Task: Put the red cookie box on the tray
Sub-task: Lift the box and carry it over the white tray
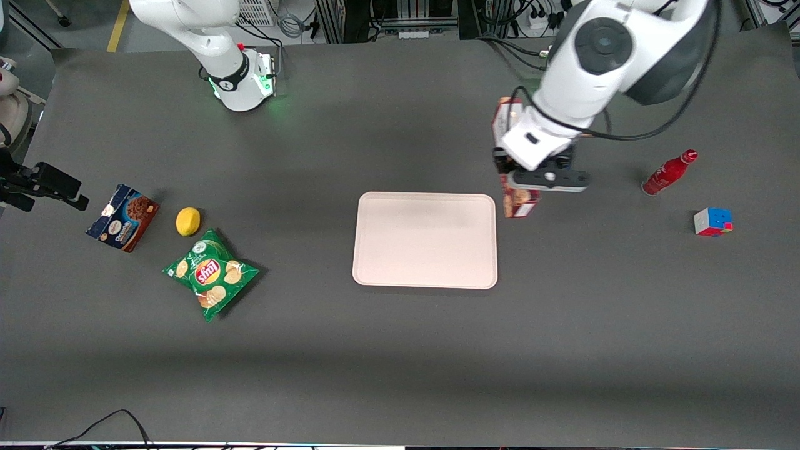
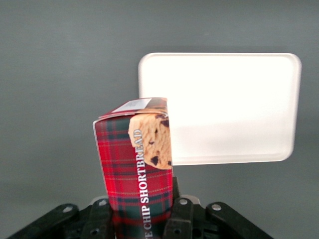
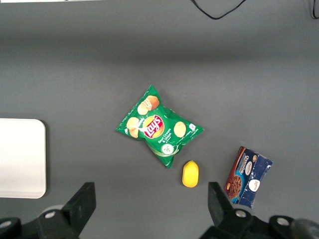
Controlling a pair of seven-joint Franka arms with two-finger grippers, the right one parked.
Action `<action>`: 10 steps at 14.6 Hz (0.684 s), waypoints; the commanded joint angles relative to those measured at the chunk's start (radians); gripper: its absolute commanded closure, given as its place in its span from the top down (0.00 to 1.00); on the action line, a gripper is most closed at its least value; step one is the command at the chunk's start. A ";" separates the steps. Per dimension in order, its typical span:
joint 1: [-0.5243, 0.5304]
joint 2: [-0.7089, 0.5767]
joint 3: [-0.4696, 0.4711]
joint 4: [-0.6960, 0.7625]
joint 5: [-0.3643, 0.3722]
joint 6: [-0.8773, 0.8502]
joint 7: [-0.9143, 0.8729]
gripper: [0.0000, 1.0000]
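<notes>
Running across the front view from the parked arm's end: dark-blue cookie box (image 1: 122,217), lemon (image 1: 188,221), green chip bag (image 1: 210,273), pale pink tray (image 1: 425,275) with nothing on it, then red cookie box (image 1: 518,204) just beside the tray's edge, clamped by the gripper (image 1: 549,179) with a finger (image 2: 180,219) pressed on each long face and seemingly lifted; red bottle (image 1: 669,172) and puzzle cube (image 1: 712,222) toward the working arm's end. Likely risk: long carton pivoting in the pinch, or catching the rim and resting half off.
</notes>
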 commanded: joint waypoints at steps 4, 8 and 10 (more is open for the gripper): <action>-0.016 0.244 -0.094 0.081 0.063 0.118 -0.144 0.05; -0.043 0.379 -0.094 0.081 0.233 0.237 -0.241 0.05; -0.043 0.437 -0.094 0.081 0.300 0.282 -0.240 0.05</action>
